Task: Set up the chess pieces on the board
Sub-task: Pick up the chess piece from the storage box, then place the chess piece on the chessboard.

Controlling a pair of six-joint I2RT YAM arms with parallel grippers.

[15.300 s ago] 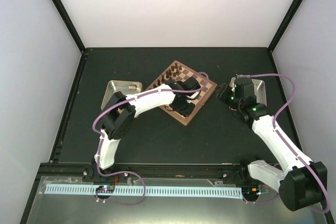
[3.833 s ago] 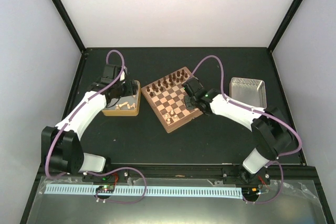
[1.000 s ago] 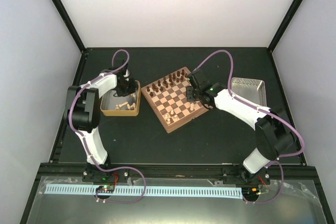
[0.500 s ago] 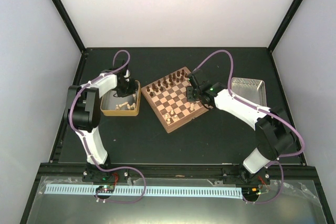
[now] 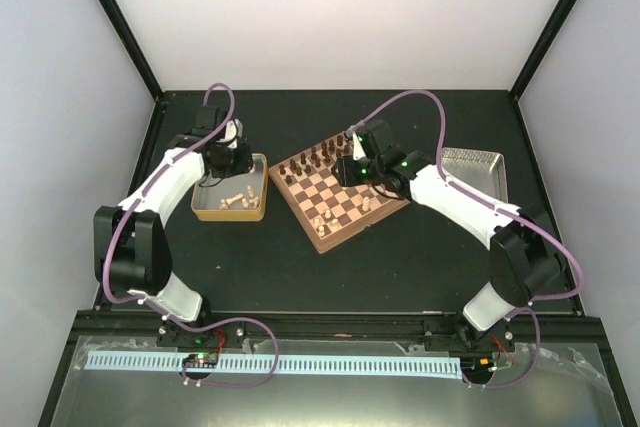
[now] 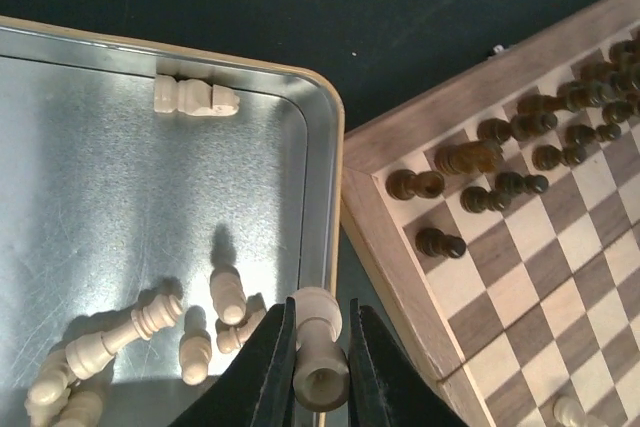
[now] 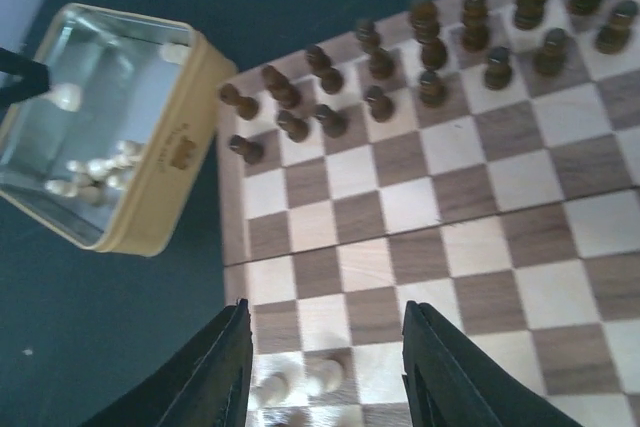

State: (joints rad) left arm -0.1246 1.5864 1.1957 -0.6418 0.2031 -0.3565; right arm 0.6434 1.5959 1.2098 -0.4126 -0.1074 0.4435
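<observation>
On the dark tabletop (image 5: 400,257) the board (image 5: 345,209) lies turned at an angle. A tan tray (image 5: 228,214) is just beside it on the left, and a silver tray (image 5: 475,175) lies further off on the right.

Dark pieces (image 5: 322,155): two rows standing along the board's far-left edge. The right wrist view shows them upright, one to a square.

Cream pieces (image 5: 320,219): only a few on the board, all toward its near side. Two stand side by side in the right wrist view.

Left fingers (image 6: 272,367): clamped on one cream piece (image 6: 318,319), which lies lengthwise between them with its hollow top toward the camera. In the left wrist view the piece sits over the tan tray's rim on the side facing the board. Its height above the rim cannot be told.

Tray contents: one cream piece lies on its side against the far wall, and a loose cluster lies tumbled in the near part.

Right fingers (image 7: 225,372): apart, with nothing held between them. They are above the board on its cream side, and the pair of standing cream pieces shows in the gap below.
</observation>
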